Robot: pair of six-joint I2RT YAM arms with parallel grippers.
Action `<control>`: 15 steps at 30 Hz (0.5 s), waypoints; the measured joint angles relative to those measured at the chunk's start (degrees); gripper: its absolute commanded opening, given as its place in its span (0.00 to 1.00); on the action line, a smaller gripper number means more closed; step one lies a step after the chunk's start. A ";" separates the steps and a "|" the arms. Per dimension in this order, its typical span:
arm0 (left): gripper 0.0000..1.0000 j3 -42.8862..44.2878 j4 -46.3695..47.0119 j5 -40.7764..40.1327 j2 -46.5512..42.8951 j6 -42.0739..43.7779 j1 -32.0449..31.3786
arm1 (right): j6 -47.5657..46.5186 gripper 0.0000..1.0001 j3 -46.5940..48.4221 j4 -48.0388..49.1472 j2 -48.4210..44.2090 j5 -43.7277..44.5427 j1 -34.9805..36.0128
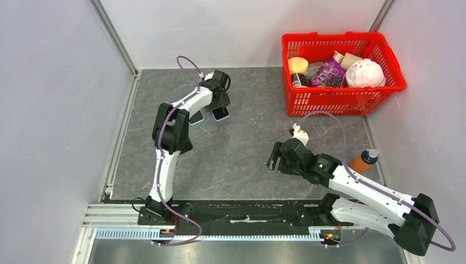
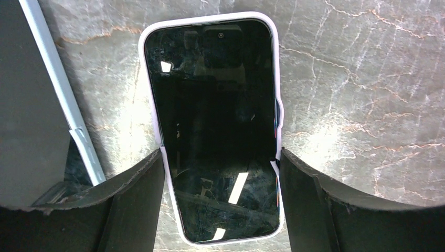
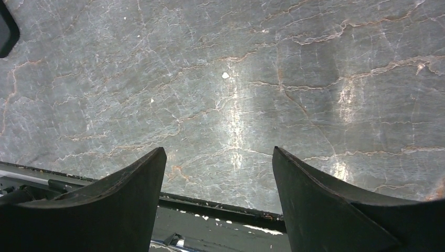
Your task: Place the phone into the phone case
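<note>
From above, the left gripper [image 1: 221, 108] reaches to the far left of the grey marbled table [image 1: 247, 154]. It sits over a black-screened phone [image 1: 222, 115] that lies flat there. A light blue flat thing [image 1: 197, 117] is just beside it, half hidden under the arm. The right gripper [image 1: 273, 159] hangs over bare table near the middle. A red plastic basket [image 1: 329, 102] full of groceries stands at the far right, with an orange bottle [image 1: 362, 161] near the right arm.

On the left wrist camera, the black-screened phone [image 2: 215, 131] sits inside a pale lilac case [image 2: 149, 105] whose rim runs all round it. The left gripper [image 2: 221, 157] pinches it, its fingers [image 2: 139, 205] pressed on both long edges.

On the right wrist camera, the right gripper [image 3: 218, 152] is spread wide, with only the table [image 3: 262, 79] between its fingers.
</note>
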 measured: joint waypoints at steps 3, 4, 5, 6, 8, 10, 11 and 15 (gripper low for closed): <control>0.49 0.66 -0.42 0.22 0.35 1.46 0.76 | 0.00 0.82 0.00 0.11 0.76 -0.26 0.00; 0.53 0.74 -0.52 0.46 0.35 1.92 0.90 | 0.00 0.82 0.00 0.11 1.09 -0.39 0.00; 0.58 0.76 -0.66 0.68 0.35 2.38 1.03 | 0.00 0.82 0.00 0.11 1.42 -0.46 0.00; 0.66 0.79 -0.79 0.87 0.35 2.84 1.09 | -0.02 0.82 0.00 0.15 1.64 -0.57 0.00; 0.76 0.96 -1.31 1.05 0.35 3.85 1.25 | -0.02 0.83 0.00 0.17 1.95 -0.72 0.00; 0.83 0.96 -1.75 1.09 0.35 4.61 1.36 | -0.04 0.83 0.00 0.28 1.99 -0.83 0.00; 0.86 0.98 -1.88 1.07 0.35 4.96 1.40 | -0.04 0.84 0.00 0.35 1.99 -0.85 0.00; 0.88 0.98 -2.01 1.18 0.35 5.95 1.53 | -0.04 0.85 0.00 0.57 2.05 -1.05 0.00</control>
